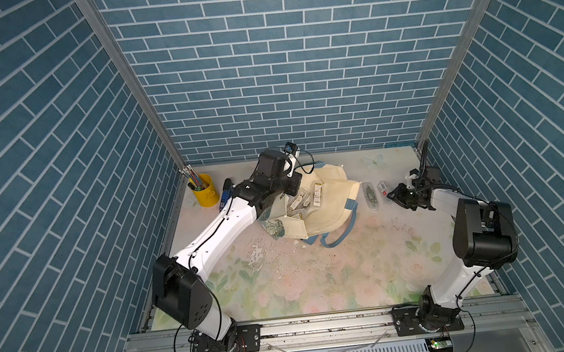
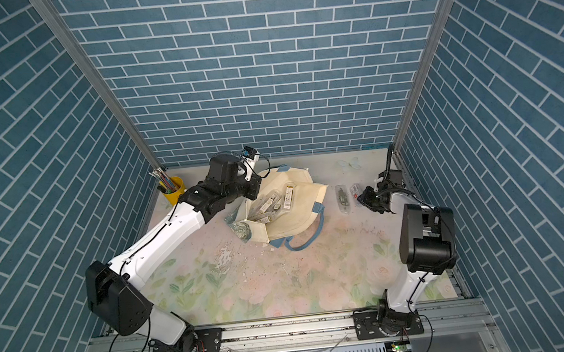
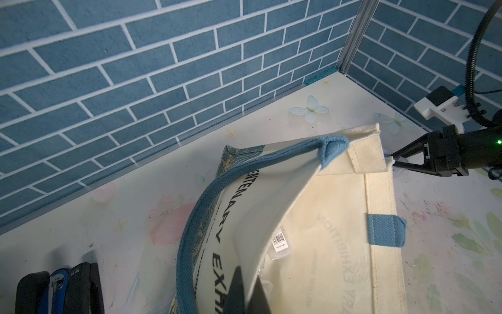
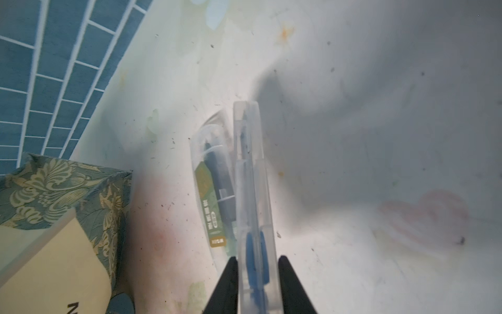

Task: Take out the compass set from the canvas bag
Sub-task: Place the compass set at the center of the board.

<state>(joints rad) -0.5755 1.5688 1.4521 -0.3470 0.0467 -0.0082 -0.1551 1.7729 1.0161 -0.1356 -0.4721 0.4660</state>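
The left claw [image 3: 245, 288] is clamped shut on the upper panel of the canvas bag [image 1: 325, 201], mid-worktop [image 1: 318, 279] toward the back edge. The mouth is thereby propped open and further clear cases [image 1: 302, 199] are exposed. Near the right edge a compass set [image 4: 255, 190] is straddled by the right claw [image 4: 258, 258], just beside a green-carded case [image 4: 214, 195] — gripped or let go cannot be told.

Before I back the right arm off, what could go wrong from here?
The clear plastic case stands on edge between the jaws of the right gripper; it may topple onto the green-labelled clear case beside it. The left gripper holds the cream canvas bag open by its rim; released, it could fold over the cases inside.
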